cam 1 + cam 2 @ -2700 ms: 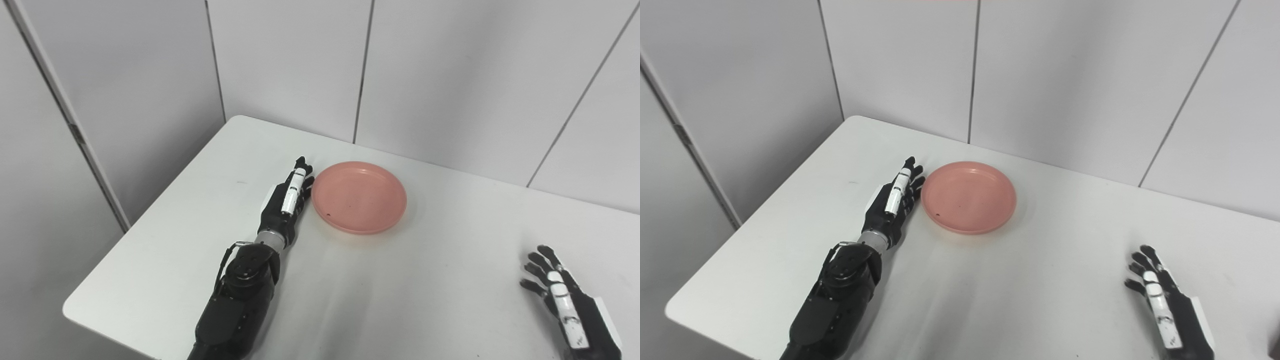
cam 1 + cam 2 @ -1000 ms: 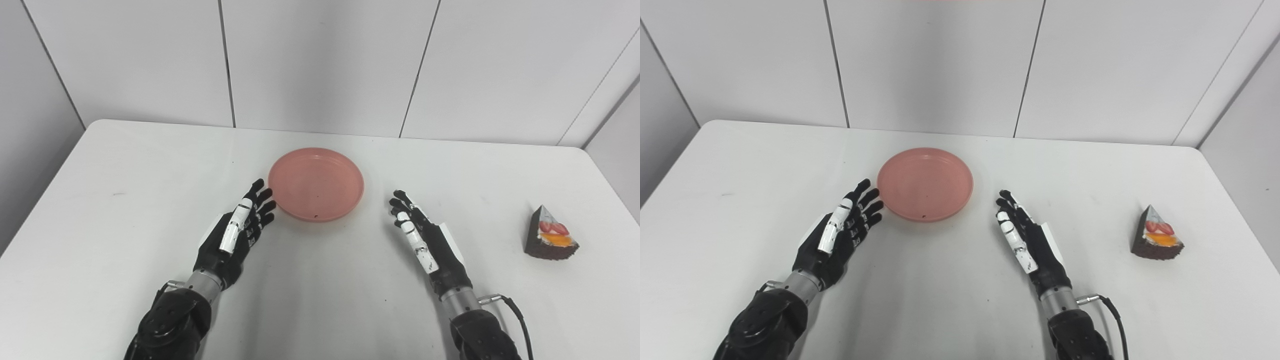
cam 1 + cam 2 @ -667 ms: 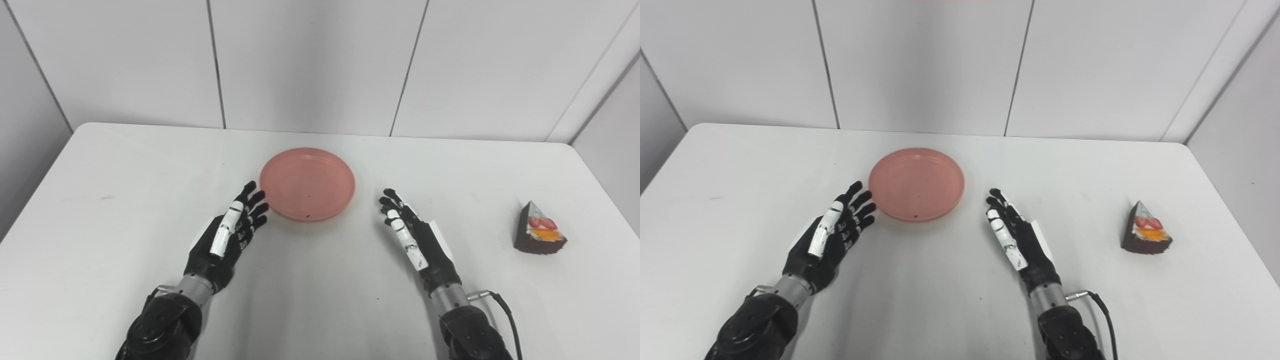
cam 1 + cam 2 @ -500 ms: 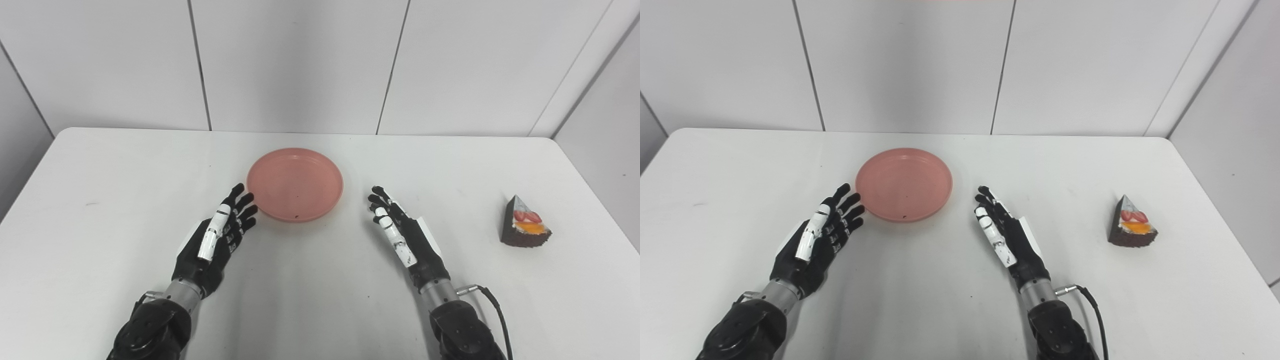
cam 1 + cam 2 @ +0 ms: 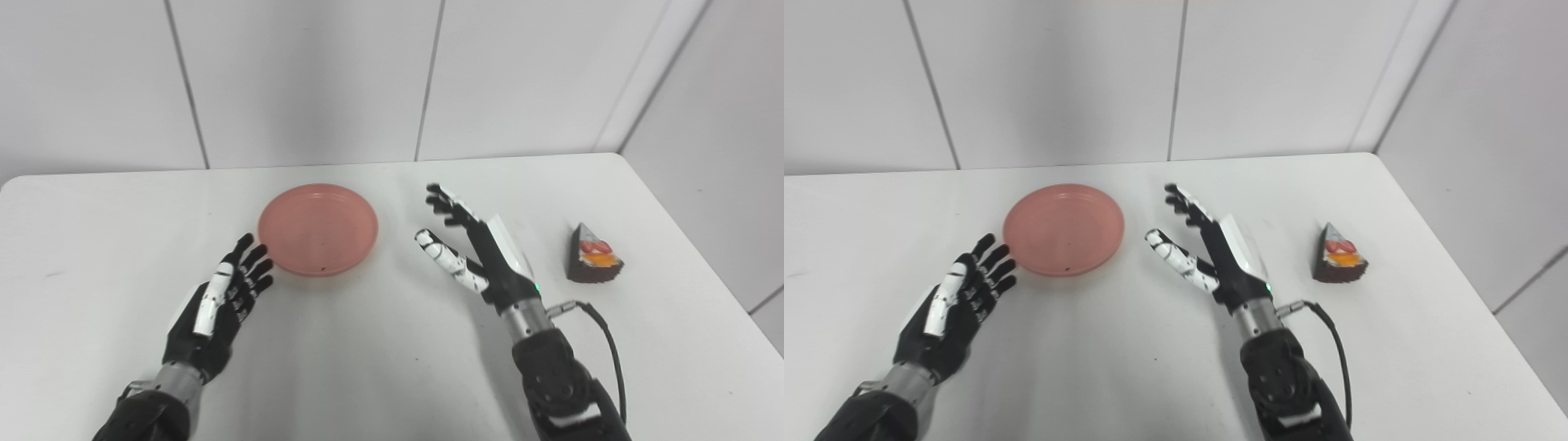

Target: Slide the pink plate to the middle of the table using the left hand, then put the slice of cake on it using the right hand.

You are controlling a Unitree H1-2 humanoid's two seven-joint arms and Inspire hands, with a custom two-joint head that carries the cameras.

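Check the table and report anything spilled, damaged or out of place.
Nothing stands out. The pink plate lies flat and empty, apart from one small dark speck near its front rim. The slice of cake sits upright and whole near the table's right edge. Both the left hand and the right hand are open, holding nothing.

Right hand (image 5: 484,254) lifted off table, thumb spread wide, left hand (image 5: 217,303) drawn back from pink plate (image 5: 318,228)

No readable text, labels, brands, numbers or signs anywhere in either view.
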